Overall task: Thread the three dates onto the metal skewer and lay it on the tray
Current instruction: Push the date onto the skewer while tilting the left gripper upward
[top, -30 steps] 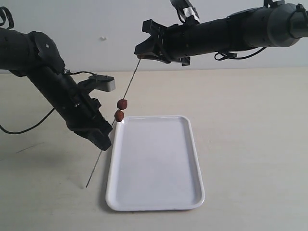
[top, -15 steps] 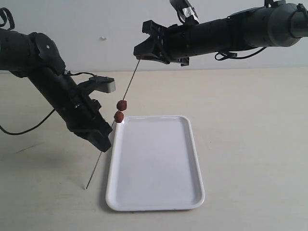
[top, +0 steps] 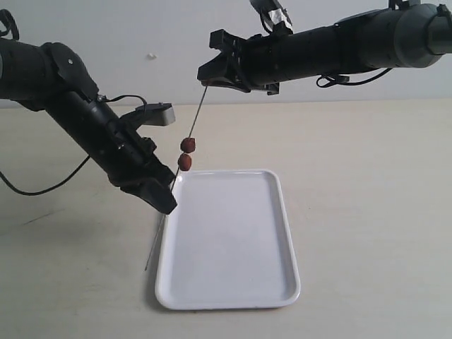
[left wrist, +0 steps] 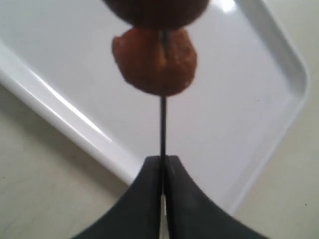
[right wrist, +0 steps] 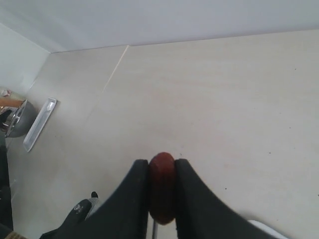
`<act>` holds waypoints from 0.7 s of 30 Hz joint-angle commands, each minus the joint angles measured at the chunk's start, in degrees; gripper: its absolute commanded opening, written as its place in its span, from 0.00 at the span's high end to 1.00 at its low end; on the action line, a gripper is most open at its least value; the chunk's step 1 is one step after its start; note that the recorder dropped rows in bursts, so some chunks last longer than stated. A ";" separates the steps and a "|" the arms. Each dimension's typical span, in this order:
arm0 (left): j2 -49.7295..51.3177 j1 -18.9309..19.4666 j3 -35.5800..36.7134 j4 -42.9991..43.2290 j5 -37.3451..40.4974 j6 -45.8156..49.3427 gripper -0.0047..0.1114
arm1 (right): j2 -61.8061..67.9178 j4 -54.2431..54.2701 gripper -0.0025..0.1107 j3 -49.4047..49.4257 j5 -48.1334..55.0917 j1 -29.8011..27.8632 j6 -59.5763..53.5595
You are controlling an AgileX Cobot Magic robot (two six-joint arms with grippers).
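1. I'm watching my left gripper (left wrist: 163, 160) pinching the metal skewer (left wrist: 162, 124) tight, tilted over the tray's (left wrist: 239, 99) left rim.
2. The lower date (left wrist: 154, 59) is sitting just above those jaws, and the upper date (left wrist: 154, 7) is getting cropped in the wrist view.
3. The right gripper (right wrist: 162, 172) is clamping the third date (right wrist: 162, 186), hiding the skewer's top end.

Both arms are matte black and built from tubular links. The left arm (top: 70, 106) carries a rounded joint housing. A grey, box-shaped camera module (top: 158, 114) sits beside its wrist, and a thin black lead (top: 123, 99) runs to the module. A second black cable (top: 42, 185) trails from this arm.

The left gripper (top: 168, 206) has a blocky black body. Its fingers (left wrist: 139, 199) are smooth, curved and taper to narrow tips.

The right arm (top: 332, 46) ends in a wider grey cylindrical joint (top: 424, 32). A black cable loop (top: 339, 79) hangs beneath the arm, and a black-and-white striped fitting (top: 277, 13) sits on top.

The right gripper (top: 209, 76) has an angular black frame. Its fingers (right wrist: 134, 194) are matte black.
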 commanded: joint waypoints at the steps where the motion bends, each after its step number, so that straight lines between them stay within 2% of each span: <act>1: -0.41 0.01 -1.97 -7.32 -2.32 3.28 0.96 | -0.35 -2.72 0.91 -0.10 1.06 0.22 -0.73; 10: -0.41 0.01 -5.08 -11.90 -4.55 3.04 0.96 | -0.35 -4.43 0.91 -0.10 -1.06 1.40 -0.73; 21: -0.41 0.01 -5.65 -12.18 -7.18 1.60 0.96 | -0.35 -4.99 0.91 -0.10 -0.71 1.40 -0.85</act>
